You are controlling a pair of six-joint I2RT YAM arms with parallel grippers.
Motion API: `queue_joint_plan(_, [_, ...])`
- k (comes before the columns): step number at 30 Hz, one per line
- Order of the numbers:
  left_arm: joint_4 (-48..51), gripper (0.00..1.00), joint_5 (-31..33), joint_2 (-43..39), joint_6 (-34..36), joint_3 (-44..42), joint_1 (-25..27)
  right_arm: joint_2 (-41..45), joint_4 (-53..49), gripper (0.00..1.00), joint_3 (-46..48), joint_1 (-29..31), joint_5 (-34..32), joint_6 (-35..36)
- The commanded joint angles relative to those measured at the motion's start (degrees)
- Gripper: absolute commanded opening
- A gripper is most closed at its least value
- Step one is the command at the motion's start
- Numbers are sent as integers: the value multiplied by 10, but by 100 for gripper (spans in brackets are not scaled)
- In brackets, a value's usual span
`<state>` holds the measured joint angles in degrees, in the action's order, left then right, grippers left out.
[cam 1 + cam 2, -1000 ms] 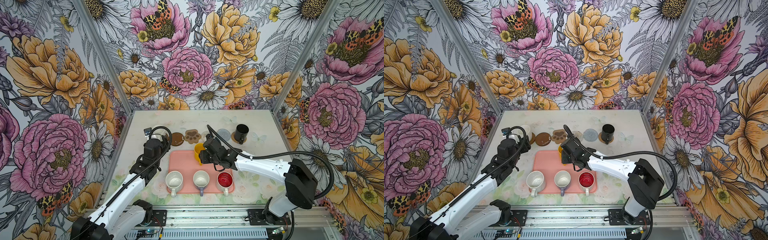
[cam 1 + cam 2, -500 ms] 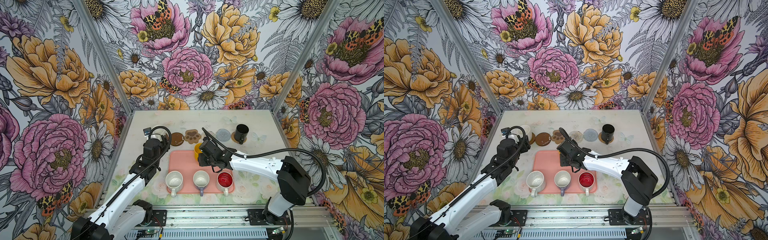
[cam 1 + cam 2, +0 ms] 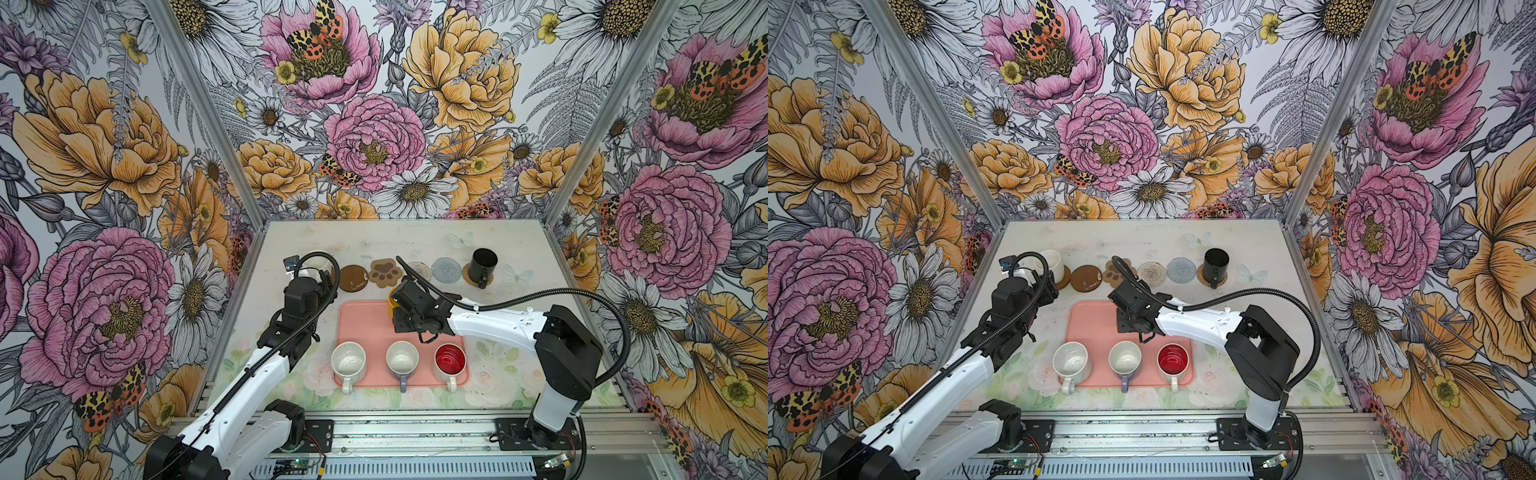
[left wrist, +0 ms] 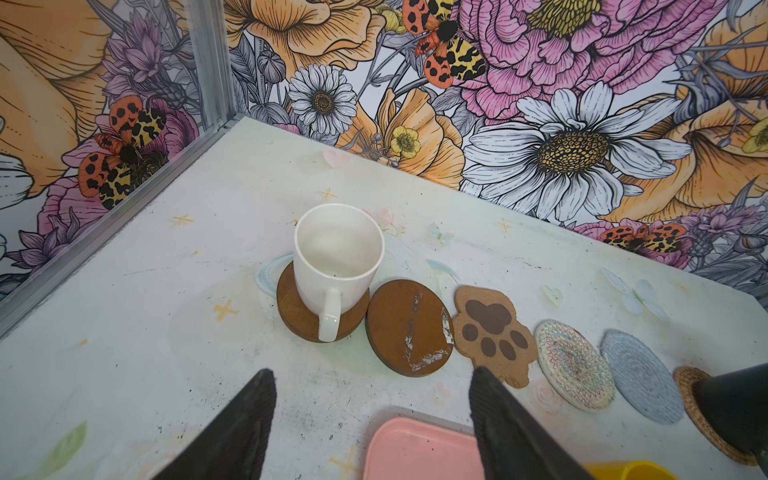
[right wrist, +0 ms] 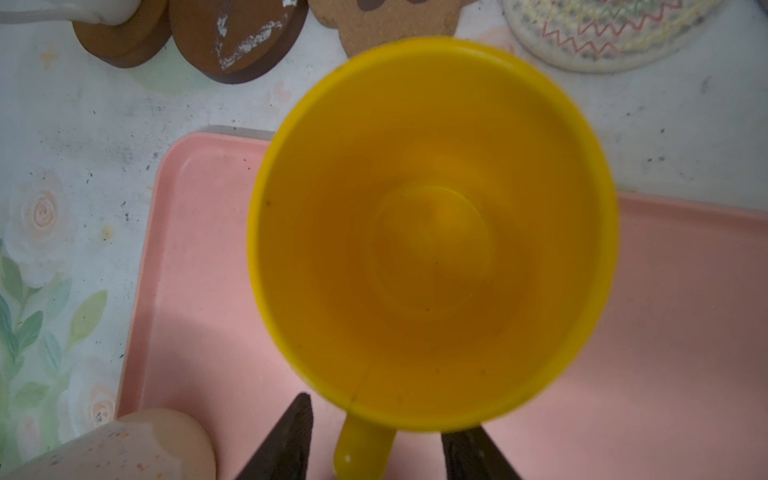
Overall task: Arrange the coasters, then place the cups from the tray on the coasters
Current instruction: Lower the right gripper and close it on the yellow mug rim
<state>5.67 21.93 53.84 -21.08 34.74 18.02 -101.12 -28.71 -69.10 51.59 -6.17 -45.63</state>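
**A:** Where are we locating the right tool [image 5: 374,415] in this plate?

**B:** We are finding it over the far edge of the salmon-pink tray [image 3: 361,328], directly above the yellow mug [image 5: 432,232]. Its jaws are standing apart on either side of the mug's handle [image 5: 361,449]. In the right wrist view we are reading a gap on each side, so the tool is released and is not clenched on anything. The mug is standing upright on the tray, just inside that far edge.

**A:** And the left tool [image 4: 372,370]?

**B:** We are noting it hovering above the surface [image 3: 374,241] near the tray's far left corner, with its jaws spread wide and holding nothing.

**A:** How are we labelling the row of coasters?

**B:** We are tracing it from left to right in both top views, beyond the tray:
- a dark brown disc [image 4: 295,311], which is carrying the white mug [image 4: 336,257]
- a second dark brown disc [image 4: 407,328], marked with white scuffs and lying just beside the first
- the tan paw-shaped coaster [image 4: 492,332]
- the cream patterned disc [image 4: 575,365]
- the pale blue woven disc [image 4: 642,378]
- the tan rattan disc [image 4: 694,395], which is lying under the black mug [image 3: 484,264]

**A:** Which mugs are we counting along the tray's near edge?

**B:** We are counting three in a line, with their handles pointing out over the near rim. They are the speckled white mug [image 3: 348,359], the lavender mug [image 3: 402,358] with its white inside, and the white mug with the red inside [image 3: 449,359].
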Motion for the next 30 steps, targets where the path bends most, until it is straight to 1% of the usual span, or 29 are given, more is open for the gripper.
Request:
queue_joint_plan(1, [-16, 75, -15, -4, -7, -10, -8, -14, -11, 53, -17, -10, -6, -12])
queue_joint_plan(12, [-20, 75, -24, -5, -10, -16, -19, -20, -21, 51, -18, -24, -19, -13])
queue_joint_plan(23, [-21, 75, -27, -6, -10, -18, -24, -45, -32, 47, -52, -23, -16, 0])
queue_joint_plan(27, [-23, 75, -28, -4, -11, -19, -25, -49, -37, 45, -56, -24, -18, 0])
queue_joint_plan(30, [-24, 75, -29, -3, -11, -19, -26, -52, -40, 40, -57, -25, -17, 0])
